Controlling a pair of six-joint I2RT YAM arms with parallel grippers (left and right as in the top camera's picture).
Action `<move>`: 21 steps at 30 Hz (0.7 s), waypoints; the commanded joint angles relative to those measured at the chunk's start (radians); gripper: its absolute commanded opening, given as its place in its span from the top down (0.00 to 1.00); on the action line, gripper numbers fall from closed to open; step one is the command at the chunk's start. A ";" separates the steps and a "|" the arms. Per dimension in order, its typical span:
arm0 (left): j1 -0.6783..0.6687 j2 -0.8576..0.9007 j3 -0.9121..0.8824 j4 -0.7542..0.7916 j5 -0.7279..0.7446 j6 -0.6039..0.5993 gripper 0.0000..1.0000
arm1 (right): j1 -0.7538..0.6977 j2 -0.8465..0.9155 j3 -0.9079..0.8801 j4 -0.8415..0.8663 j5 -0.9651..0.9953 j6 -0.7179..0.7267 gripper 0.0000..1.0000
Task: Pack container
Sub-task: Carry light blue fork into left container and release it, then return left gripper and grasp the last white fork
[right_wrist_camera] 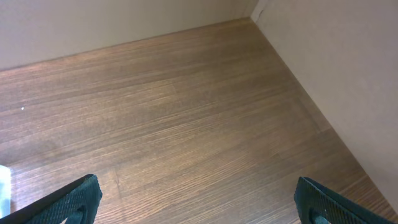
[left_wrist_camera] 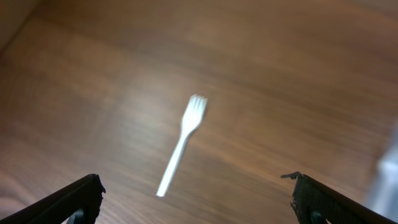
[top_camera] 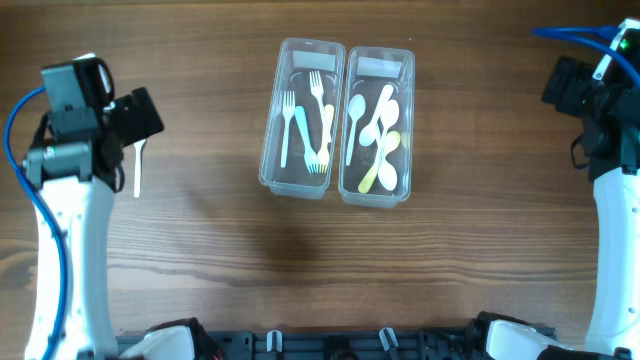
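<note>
White fork (left_wrist_camera: 183, 140) loose at left, likely the last | fork tub (top_camera: 300, 58), spoon tub (top_camera: 378, 62) mostly filled, we judge | left gripper (left_wrist_camera: 196, 190) spread above fork | right gripper (right_wrist_camera: 196, 193) spread, idle

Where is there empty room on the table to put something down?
The table is bare wood in front of the two containers, between the arms. Also bare: between the spoon container and the right arm. Crowded: inside the fork container and spoon container, and at the left, where a white fork lies by the left gripper.
</note>
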 commanded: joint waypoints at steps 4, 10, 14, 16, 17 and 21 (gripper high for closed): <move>0.094 0.262 -0.010 0.030 0.025 0.002 0.00 | -0.002 -0.013 0.012 0.002 -0.009 0.008 0.00; 0.095 0.517 -0.010 0.105 0.072 0.074 0.00 | -0.002 -0.013 0.012 0.002 -0.009 0.008 0.00; 0.095 0.617 -0.010 0.167 0.167 0.236 0.01 | -0.002 -0.013 0.012 0.002 -0.009 0.008 0.00; 0.095 0.642 -0.010 0.188 0.217 0.286 0.01 | -0.002 -0.013 0.012 0.002 -0.009 0.008 0.00; 0.095 0.647 -0.010 0.193 0.221 0.291 0.00 | -0.002 -0.013 0.012 0.002 -0.009 0.008 0.00; 0.095 0.650 -0.010 0.202 0.222 0.291 0.02 | -0.002 -0.013 0.012 0.002 -0.009 0.008 0.00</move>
